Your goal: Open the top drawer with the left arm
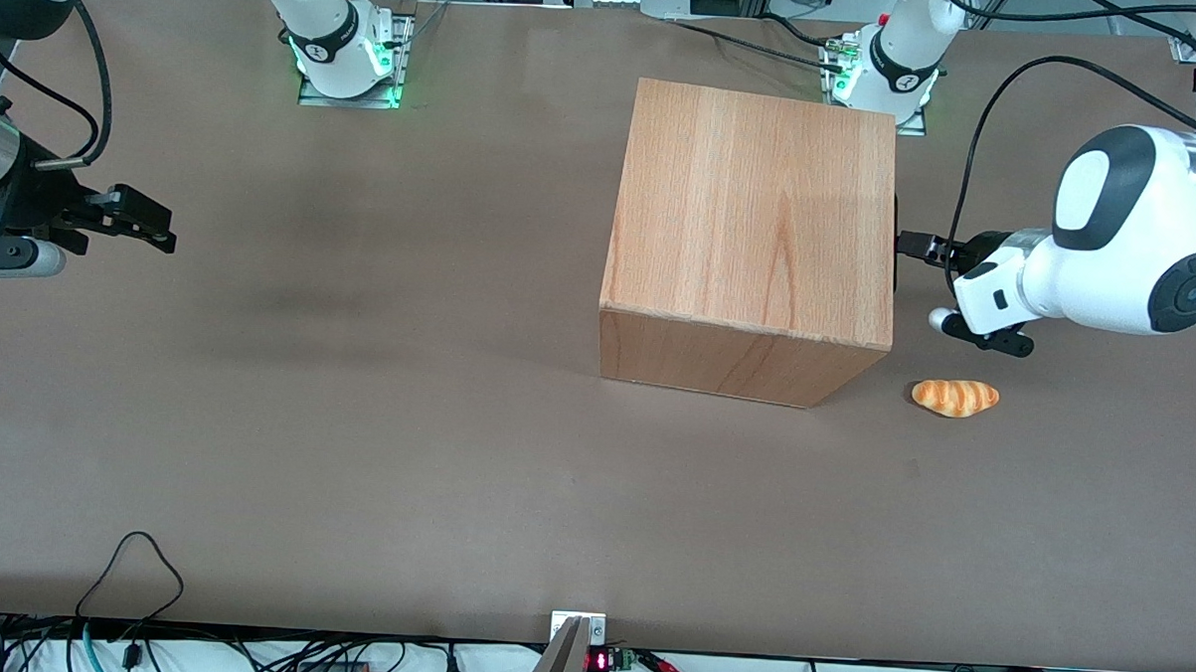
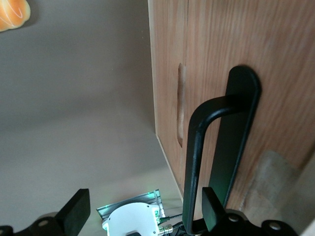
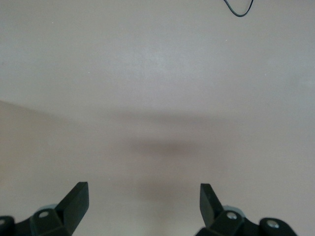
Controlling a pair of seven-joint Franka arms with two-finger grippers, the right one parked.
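A: Where is the drawer?

B: In the face of the cabinet that looks toward the working arm's end of the table. From the front view only the cabinet's top and one side show; the drawer front shows in the wrist view, flush with the cabinet, so it seems fully shut.

A: And the gripper?

B: On the left arm, right up at that face. Its fingers stand wide apart, one out over bare table, the other close by the handle. The bar is already between them.

A: So nothing is held?

B: Nothing. It would likely have to move in, then close.

A: How will it handle?

B: My guess: the handle is a stiff black bar standing off the panel on bent ends, so it should not give, though it looks smooth and may slip in a loose pinch. Taking it mid-span looks best. The drawer itself is probably light, but the cabinet could slide if the pull is jerky.

A: Anything nearby?

B: A croissant lies on the table near the cabinet's corner, nearer the front camera than the gripper, apart from both.
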